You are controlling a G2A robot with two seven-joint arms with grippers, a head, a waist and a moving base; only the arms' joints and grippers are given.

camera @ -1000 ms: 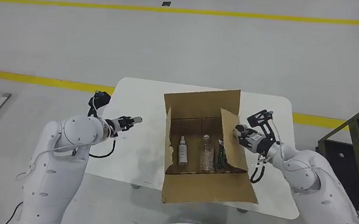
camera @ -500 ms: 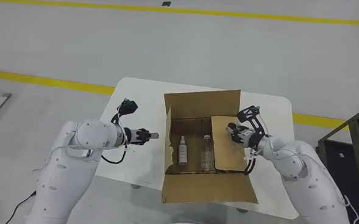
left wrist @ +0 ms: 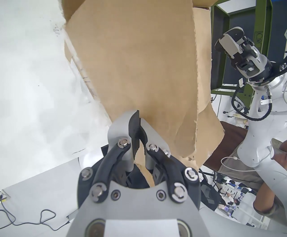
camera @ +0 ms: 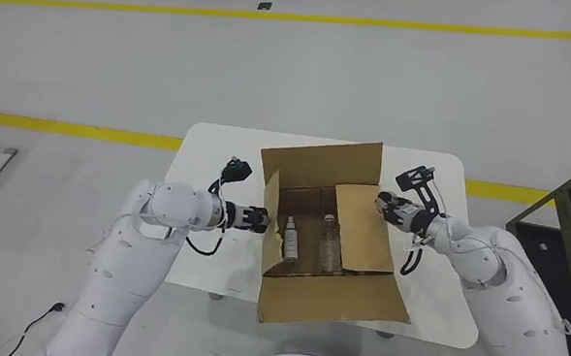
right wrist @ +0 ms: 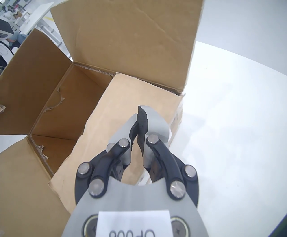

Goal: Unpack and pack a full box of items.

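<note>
An open cardboard box (camera: 328, 299) stands on the white table (camera: 214, 155). A white spray bottle (camera: 290, 238) and a clear bottle (camera: 330, 244) lie inside it. The box's right flap (camera: 361, 226) is folded inward over the items; it is the tan panel (right wrist: 112, 105) under my right gripper. My right gripper (camera: 385, 204) (right wrist: 140, 119) is shut, just above that flap's hinge edge. My left gripper (camera: 261, 218) (left wrist: 137, 120) is shut, its tips against the outside of the upright left flap (camera: 270, 208) (left wrist: 139, 56).
The far flap (right wrist: 134, 33) stands up tall at the box's back, and the near flap lies spread toward me. Bare table shows left of the box and to its right (right wrist: 235, 112). A green metal rack (camera: 556, 207) stands beyond the table's right edge.
My left arm has swung right across the table until its gripper met the left flap. The right flap has dropped inward over the box, hiding a green item; my right gripper pulled back slightly.
</note>
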